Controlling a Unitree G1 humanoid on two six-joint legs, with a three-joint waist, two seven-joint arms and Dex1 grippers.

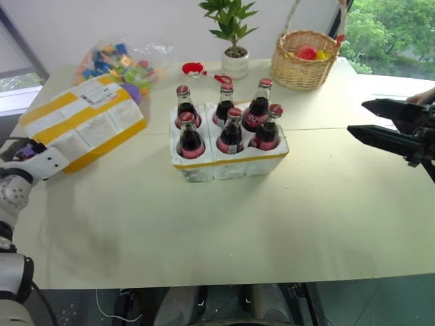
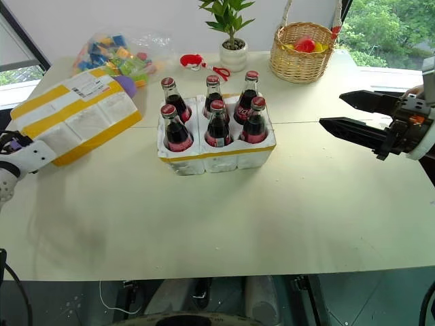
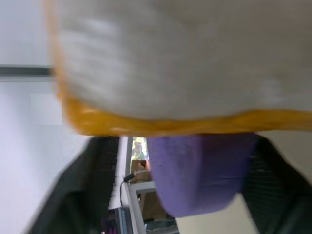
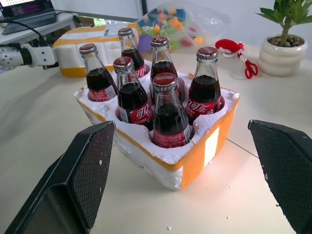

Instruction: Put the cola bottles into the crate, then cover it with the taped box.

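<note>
At centre frame six cola bottles [image 1: 231,129] fill the crate [image 1: 228,163]; my left pincer [image 1: 24,151] meets the taped box [image 1: 85,122], grip unclear, right pincer [image 2: 350,114] spread, so lifting comes next.

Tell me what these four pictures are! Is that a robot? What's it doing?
Yes, a robot with two arms. Two pictures come from its head, looking down at a table. Two come from cameras on its wrists. Six cola bottles stand in a white crate. Behind are a plant, a basket, red scissors and a bag of toys. The right gripper is wide open, holding nothing. The left gripper is at the edge of the taped box, which goes over the crate; whether it grips is unclear.
</note>
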